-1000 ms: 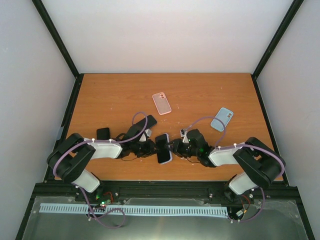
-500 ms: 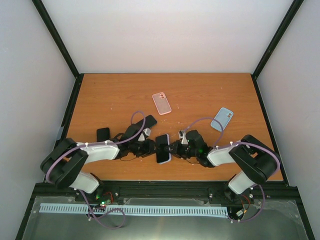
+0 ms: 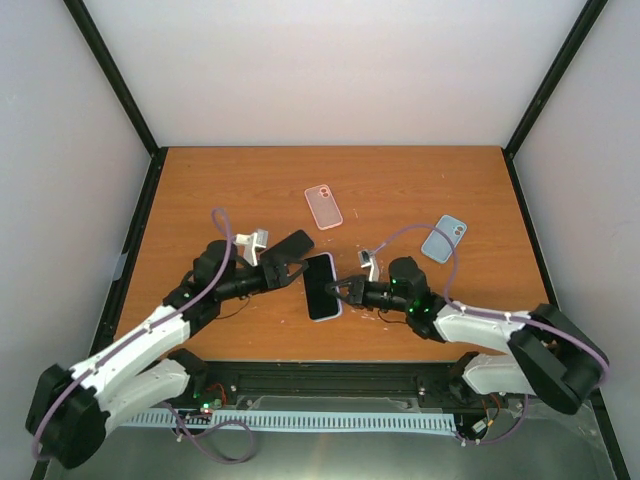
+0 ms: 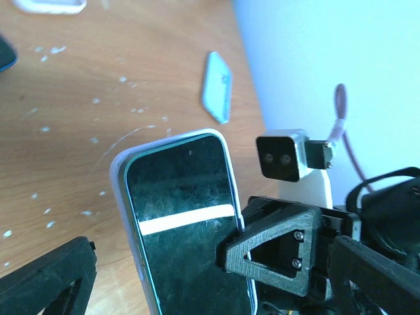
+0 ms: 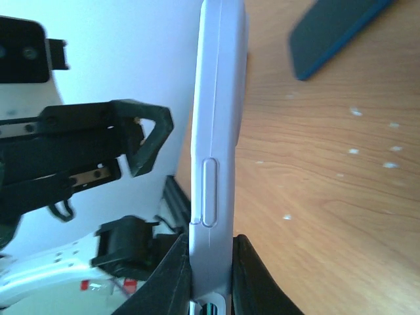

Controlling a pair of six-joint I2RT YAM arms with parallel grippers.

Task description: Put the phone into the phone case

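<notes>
Near the middle of the bench (image 3: 400,180), the phone (image 3: 321,286) sits in its case (image 5: 213,131), pinched by the right gripper (image 3: 345,289). The left gripper (image 3: 290,270) has released, jaws spread; seating appears complete.

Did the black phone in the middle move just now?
Yes. The black-screened phone has shifted a little away from the robot, closer to the pink phone case, which stayed put on the wooden table.
</notes>
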